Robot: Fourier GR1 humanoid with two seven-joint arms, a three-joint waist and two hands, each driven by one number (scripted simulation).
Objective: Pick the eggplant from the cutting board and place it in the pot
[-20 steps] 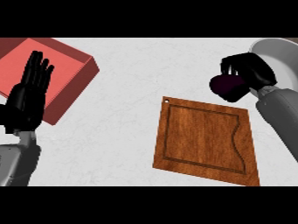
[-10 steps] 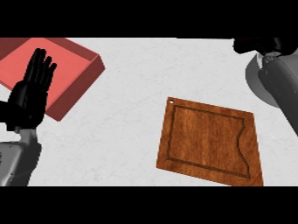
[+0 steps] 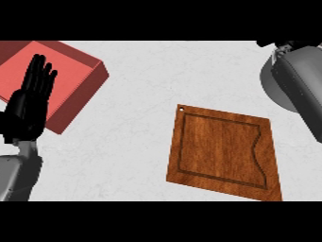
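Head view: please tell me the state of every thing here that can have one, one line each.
cutting board: flat on the counter, nothing on it.
red box: open on top, partly hidden by the left hand.
left hand: open, fingers up, resting at the left edge.
right forearm: reaches to the top right corner; its hand mostly out of view.
eggplant: not visible.

Open desk (image 3: 142,90) runs wide right of the left hand's fingers (image 3: 38,78), all the way to the bare cutting board (image 3: 226,149). Red box (image 3: 65,71) sits directly behind those fingers, blocking up-left. Right forearm (image 3: 306,90) covers the pot (image 3: 266,85) at upper right.
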